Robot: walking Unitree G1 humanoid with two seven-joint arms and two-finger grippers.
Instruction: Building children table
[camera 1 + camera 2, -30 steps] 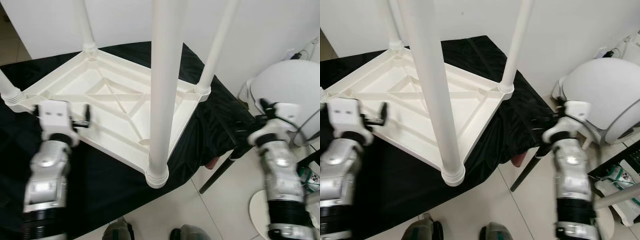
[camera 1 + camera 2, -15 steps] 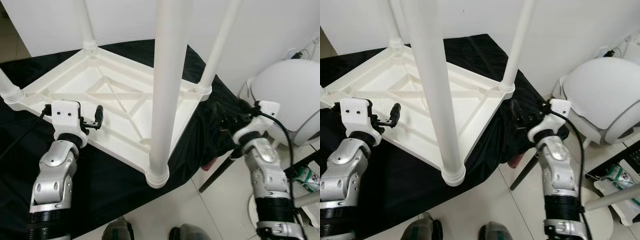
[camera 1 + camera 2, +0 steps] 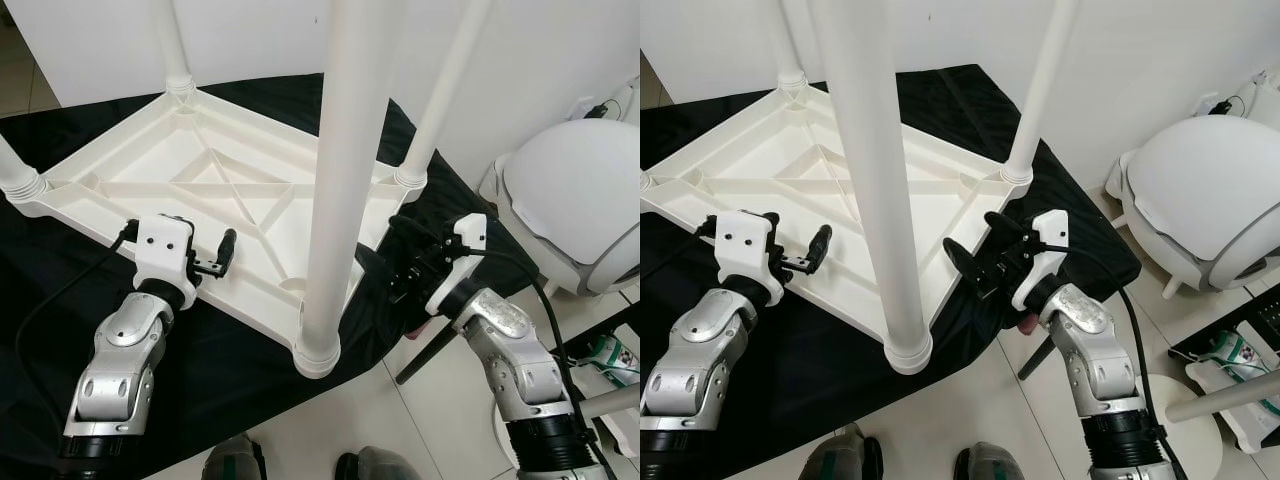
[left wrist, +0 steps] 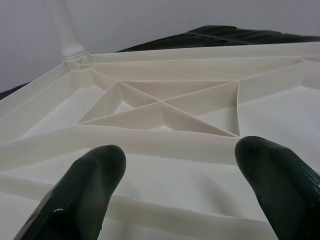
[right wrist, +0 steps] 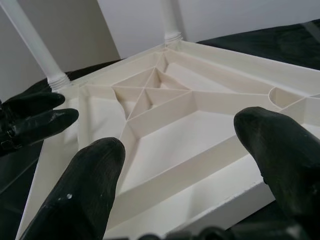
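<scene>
Both arms advanced: left gripper [image 3: 208, 262] at 9 o'clock, right gripper [image 3: 975, 262] at 3 o'clock, jaws released, flanking upturned table [image 3: 150, 175]; uneven grasps risk tipping it.

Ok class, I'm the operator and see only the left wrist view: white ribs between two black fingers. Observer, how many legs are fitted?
Observer: Four legs, all upright. The table lies upside down on a black cloth.
Operator: Where is the right tool?
Observer: The right tool is open beside the table's right edge, fingers pointing at it.
Operator: Anything on the floor nearby?
Observer: A white dome stands to the right of the cloth.
</scene>
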